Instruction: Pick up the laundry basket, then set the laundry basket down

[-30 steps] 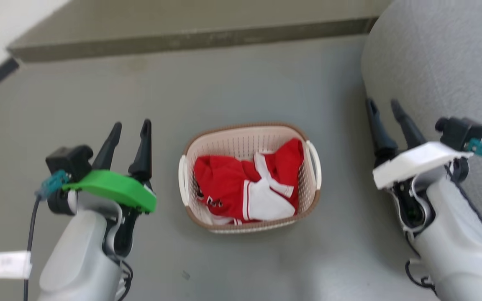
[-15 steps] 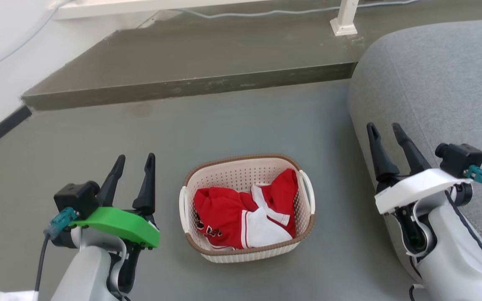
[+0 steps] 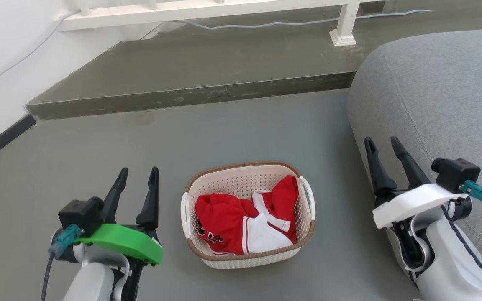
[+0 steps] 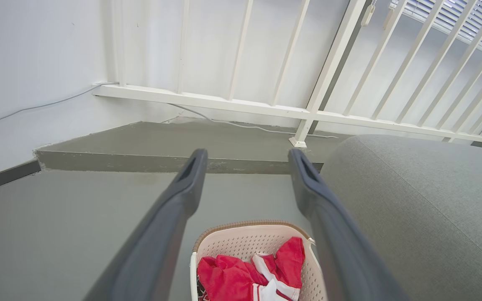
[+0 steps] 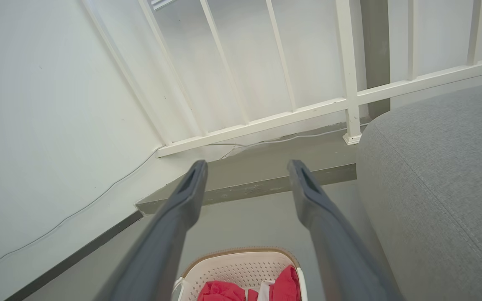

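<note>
The basket [image 3: 241,184] is sitting flat on the floor [image 3: 224,133], lower middle of the head view, with red and white clothes [image 3: 241,221] bunched inside it. As far as I can tell the basket's already been picked up and set back down, so pretty much the whole task is done.

The left gripper [image 3: 139,170] is at the lower left of the frame. The right gripper [image 3: 380,140] is at the lower right, showing against the grey sofa [image 3: 433,92]. Both have their fingers spread apart with nothing between them. They sit one on each side of the basket, clear of it, and neither touches a handle. In both wrist views the basket shows down at the bottom edge, under the fingers, so my guess is both arms are up above it and a bit back.

The white handles [image 3: 309,196] on the two sides were the obvious grab spots, one per gripper. I'd say the grippers just need to draw back now. The load looks soft and light, so it shouldn't have shifted much.
</note>
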Robot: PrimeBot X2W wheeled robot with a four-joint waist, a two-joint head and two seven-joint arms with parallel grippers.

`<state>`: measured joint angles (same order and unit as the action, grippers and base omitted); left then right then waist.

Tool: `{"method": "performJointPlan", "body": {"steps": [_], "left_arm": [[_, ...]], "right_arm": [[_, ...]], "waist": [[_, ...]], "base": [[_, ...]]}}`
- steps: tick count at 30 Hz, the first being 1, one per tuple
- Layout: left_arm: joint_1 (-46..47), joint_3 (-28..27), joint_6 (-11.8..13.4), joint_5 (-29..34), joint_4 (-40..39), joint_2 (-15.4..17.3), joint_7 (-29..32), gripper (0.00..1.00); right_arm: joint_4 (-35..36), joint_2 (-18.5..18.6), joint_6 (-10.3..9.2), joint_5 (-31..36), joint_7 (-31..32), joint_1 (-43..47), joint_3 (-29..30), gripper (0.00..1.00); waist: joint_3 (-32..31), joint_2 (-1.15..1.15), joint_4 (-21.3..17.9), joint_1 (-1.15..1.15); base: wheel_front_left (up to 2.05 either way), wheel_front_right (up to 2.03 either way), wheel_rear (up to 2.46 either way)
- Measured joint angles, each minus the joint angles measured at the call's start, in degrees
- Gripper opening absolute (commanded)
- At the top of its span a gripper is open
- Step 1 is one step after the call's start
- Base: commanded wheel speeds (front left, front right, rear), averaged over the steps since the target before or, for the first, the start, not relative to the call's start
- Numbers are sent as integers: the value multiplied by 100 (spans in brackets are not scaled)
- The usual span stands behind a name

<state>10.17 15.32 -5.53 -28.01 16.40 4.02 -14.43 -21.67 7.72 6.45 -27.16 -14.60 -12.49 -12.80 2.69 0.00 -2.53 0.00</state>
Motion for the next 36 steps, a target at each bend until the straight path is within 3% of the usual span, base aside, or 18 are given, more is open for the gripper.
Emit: {"method": "performJointPlan", "body": {"steps": [29,30,36], "left_arm": [[-316,-122,-9,200,-394,-111,0,100],[-318,-120,-5,198,-385,-113,0,0],[-510,-57,-3,147,-120,-143,26,0]], "right_arm": [[123,-94,-8,246,0,250,121,100],[105,-98,-2,250,0,253,122,0],[-134,-207,1,227,7,546,105,0]], "waist": [[-39,0,8,0],[-41,0,10,0],[-43,0,11,0]], "base": [[0,0,0],[0,0,0],[0,0,0]]}}
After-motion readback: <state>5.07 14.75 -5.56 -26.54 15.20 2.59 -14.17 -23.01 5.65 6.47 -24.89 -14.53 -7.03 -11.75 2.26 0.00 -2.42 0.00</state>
